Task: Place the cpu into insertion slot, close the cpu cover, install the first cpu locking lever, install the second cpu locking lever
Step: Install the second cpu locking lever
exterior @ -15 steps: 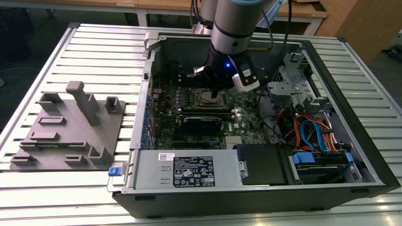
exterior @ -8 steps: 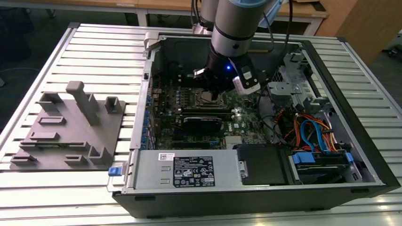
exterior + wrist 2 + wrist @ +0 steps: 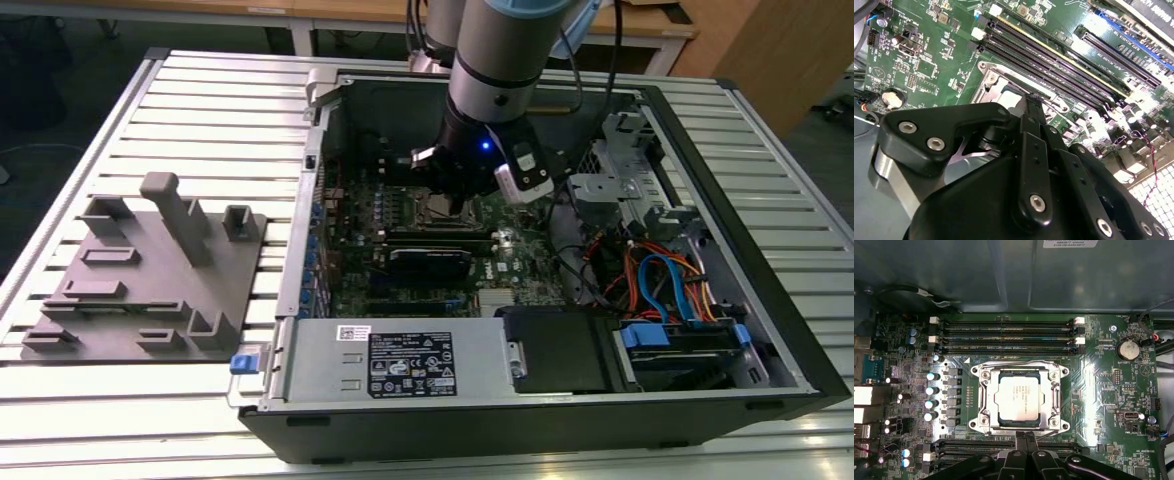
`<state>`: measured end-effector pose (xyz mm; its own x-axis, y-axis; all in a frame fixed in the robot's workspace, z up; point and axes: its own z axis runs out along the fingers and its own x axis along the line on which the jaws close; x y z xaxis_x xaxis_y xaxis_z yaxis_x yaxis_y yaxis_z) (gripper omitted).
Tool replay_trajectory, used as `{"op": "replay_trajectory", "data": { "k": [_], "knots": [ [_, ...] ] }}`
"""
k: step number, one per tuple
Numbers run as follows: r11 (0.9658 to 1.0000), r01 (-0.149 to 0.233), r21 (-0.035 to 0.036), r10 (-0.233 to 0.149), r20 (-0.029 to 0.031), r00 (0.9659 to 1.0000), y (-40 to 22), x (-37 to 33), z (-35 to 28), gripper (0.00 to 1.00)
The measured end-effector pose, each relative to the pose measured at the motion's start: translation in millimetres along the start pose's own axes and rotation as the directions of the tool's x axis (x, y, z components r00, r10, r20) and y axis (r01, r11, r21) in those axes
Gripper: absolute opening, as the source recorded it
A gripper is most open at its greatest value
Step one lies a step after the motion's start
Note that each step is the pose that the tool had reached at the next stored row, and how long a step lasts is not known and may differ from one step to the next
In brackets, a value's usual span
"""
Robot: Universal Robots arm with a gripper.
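Above cpu (image 3: pixel 1018 397), end effector (image 3: pixel 1025 436) upright.

Silver-topped cpu (image 3: pixel 1019 398) lies flat in the insertion slot (image 3: pixel 985 416), cpu cover (image 3: pixel 1056 399) closed.

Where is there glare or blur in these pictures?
In the first wrist view, glare whitens the green board beside the cpu cover, while the cpu stays readable. In the second wrist view, the close gripper looks soft. In the exterior view, light is even.

cpu (image 3: pixel 1020 396): dull silver-grey metal top
cpu cover (image 3: pixel 1056 390): bright bare metal
gripper (image 3: pixel 1026 439): matt black
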<state>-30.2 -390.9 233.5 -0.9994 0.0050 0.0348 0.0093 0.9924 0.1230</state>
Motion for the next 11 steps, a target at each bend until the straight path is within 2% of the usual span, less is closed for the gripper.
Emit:
{"op": "replay_trajectory", "data": {
  "k": [8, 9, 11],
  "knots": [
    [1.0000, 0.001, -0.0001, -0.001, -0.0002, 1.0000, 0.0, 0.0, 0.2, 0.11],
    [1.0000, 0.002, 0.0000, -0.002, -0.0013, 1.0000, 0.0, 0.1, 0.3, 0.11],
    [1.0000, 0.009, 0.0003, -0.009, -0.0074, 0.9999, 0.0, 0.0, 0.4, 0.11]
  ]
}}
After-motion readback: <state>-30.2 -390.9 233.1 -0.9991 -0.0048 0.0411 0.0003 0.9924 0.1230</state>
